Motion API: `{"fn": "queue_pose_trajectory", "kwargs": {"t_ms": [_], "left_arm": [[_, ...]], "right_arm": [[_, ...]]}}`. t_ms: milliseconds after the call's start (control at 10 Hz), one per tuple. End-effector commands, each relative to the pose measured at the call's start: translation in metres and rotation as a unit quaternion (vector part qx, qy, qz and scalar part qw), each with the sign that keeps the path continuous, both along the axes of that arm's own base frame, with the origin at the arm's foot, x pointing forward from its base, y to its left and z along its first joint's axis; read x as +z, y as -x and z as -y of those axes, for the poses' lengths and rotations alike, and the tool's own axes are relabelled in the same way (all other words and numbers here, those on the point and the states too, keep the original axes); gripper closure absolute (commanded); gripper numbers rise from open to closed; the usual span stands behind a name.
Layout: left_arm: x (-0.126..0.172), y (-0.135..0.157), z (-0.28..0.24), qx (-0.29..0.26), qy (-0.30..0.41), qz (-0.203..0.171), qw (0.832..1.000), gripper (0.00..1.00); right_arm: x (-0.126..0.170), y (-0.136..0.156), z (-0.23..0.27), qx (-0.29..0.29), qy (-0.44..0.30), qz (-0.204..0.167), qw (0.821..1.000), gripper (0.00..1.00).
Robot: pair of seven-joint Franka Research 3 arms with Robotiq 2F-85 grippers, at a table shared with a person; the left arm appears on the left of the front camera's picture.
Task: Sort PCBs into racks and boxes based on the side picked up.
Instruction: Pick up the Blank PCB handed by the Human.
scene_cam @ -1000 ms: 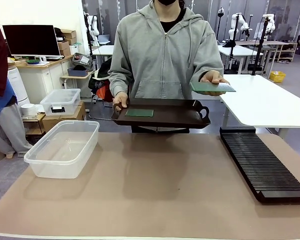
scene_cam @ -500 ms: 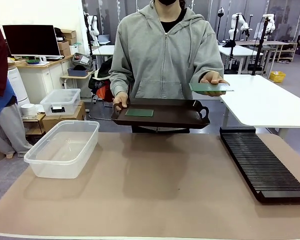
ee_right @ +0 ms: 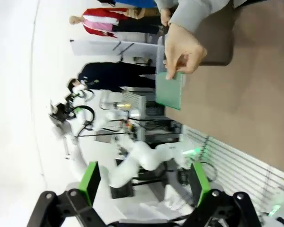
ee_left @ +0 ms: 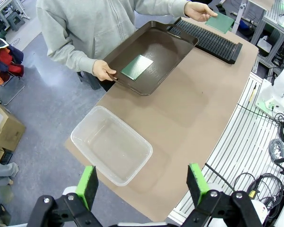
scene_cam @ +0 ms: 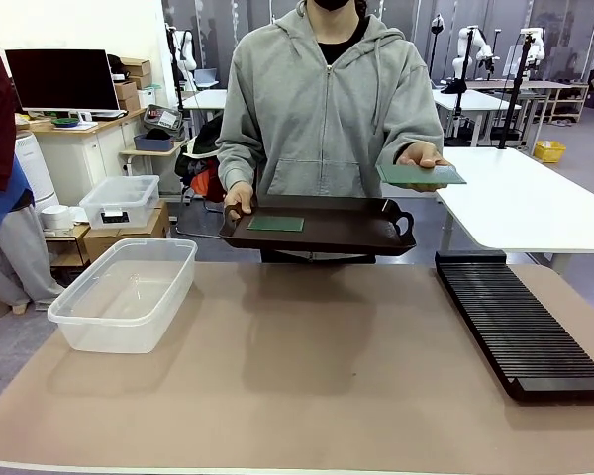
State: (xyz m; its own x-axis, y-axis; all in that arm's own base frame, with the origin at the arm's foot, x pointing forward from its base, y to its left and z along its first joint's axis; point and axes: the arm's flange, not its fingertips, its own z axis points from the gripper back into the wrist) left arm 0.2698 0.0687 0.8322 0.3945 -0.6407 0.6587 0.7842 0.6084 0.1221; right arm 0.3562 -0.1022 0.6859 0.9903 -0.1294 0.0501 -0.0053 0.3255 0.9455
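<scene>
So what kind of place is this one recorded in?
Most likely a lab or workshop, not a home: white worktables, a monitor beside stacked cardboard boxes, and a long black slotted rack.

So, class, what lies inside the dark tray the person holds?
One green board lies flat in the tray, toward the end a hand grips. Its underside, and the floor beneath it, are covered.

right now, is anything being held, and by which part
Left gripper and right gripper: open, empty. The person pinches a PCB by its edge in one hand; the other hand holds the tray by one end.
</scene>
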Motion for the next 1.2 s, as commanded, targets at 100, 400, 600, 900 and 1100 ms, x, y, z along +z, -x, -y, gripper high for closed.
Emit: {"fn": "queue_pose_trajectory", "kwargs": {"t_ms": [100, 400, 600, 900, 1100], "left_arm": [[0.0, 0.0, 0.0, 0.002, 0.002, -0.001, 1.0, 0.0], [0.0, 0.0, 0.0, 0.002, 0.002, -0.001, 1.0, 0.0], [0.0, 0.0, 0.0, 0.002, 0.002, -0.001, 1.0, 0.0], [0.0, 0.0, 0.0, 0.002, 0.002, -0.001, 1.0, 0.0], [0.0, 0.0, 0.0, 0.002, 0.002, -0.001, 1.0, 0.0]], "right_arm": [[-0.047, -0.008, -0.038, -0.051, -0.06, -0.039, 0.996, 0.0], [-0.083, -0.02, -0.06, -0.023, -0.063, -0.016, 0.998, 0.0], [-0.106, -0.031, -0.075, -0.022, -0.077, 0.004, 0.997, 0.0], [-0.125, -0.052, -0.081, 0.022, -0.093, 0.034, 0.995, 0.0], [-0.12, -0.062, -0.079, 0.055, -0.076, 0.047, 0.994, 0.0]]}}
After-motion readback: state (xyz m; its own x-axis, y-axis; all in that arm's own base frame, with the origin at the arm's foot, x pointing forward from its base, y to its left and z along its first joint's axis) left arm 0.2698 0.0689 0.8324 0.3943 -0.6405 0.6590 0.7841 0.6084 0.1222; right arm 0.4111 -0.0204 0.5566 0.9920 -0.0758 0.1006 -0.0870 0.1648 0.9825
